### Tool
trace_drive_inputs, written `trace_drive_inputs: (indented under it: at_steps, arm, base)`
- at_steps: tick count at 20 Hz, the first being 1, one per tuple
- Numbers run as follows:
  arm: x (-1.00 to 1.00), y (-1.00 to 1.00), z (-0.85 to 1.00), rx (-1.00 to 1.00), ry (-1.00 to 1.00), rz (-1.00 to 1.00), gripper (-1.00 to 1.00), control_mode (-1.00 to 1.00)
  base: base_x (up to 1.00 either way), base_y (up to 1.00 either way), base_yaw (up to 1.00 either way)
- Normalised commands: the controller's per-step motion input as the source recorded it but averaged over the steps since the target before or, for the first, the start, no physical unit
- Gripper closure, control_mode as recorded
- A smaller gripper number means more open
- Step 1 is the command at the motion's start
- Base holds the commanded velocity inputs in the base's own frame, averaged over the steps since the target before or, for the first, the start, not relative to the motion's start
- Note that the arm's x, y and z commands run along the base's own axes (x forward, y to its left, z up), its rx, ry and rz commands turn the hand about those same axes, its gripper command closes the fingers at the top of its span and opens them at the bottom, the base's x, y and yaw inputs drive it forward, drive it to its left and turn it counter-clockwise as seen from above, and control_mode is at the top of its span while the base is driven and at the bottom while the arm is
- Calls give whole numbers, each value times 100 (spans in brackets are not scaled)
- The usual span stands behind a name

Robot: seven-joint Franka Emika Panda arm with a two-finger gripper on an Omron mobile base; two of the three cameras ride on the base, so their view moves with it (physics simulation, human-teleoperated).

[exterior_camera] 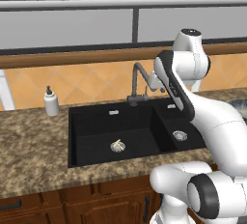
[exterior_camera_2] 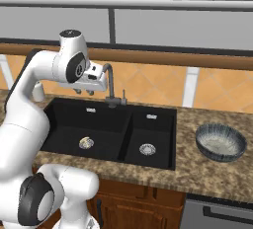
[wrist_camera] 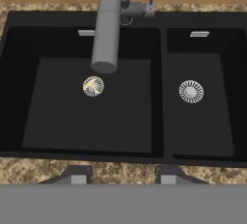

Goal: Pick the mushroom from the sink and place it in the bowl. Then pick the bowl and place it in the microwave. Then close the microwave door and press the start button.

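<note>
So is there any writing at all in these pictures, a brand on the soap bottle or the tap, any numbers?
None can be read.
Soap bottle: plain white, no label.
Faucet: bare grey metal, no brand mark.
Sink: black, unmarked; the small silver plates on its back walls are too small to show any text.
Bowl: mottled pattern only.

The hand [exterior_camera_2: 84, 92] hangs high over the counter's front edge, in front of the large basin. Below and just ahead of it, the mushroom [wrist_camera: 89, 88] lies on that basin's drain ring [wrist_camera: 93, 86]. The faucet [exterior_camera_2: 111, 82] stands farther ahead; the bowl [exterior_camera_2: 220, 142] sits on the table [exterior_camera_2: 207, 173], well right.
</note>
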Motion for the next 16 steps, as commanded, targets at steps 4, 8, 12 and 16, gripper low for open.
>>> trace_drive_inputs:
  at_steps: [4, 8, 12, 16]
  arm:
    - [3, -4, 0, 0, 0, 1, -100, -100]
    - [25, 63, -61, -10, 21, 0, -100, -100]
    - [38, 100, -100, -16, 25, -1, -100, -100]
    - [36, 96, -100, -23, 11, -2, -100, -100]
  base:
    - [0, 0, 0]
    - [0, 0, 0]
    - [0, 0, 0]
    - [0, 0, 0]
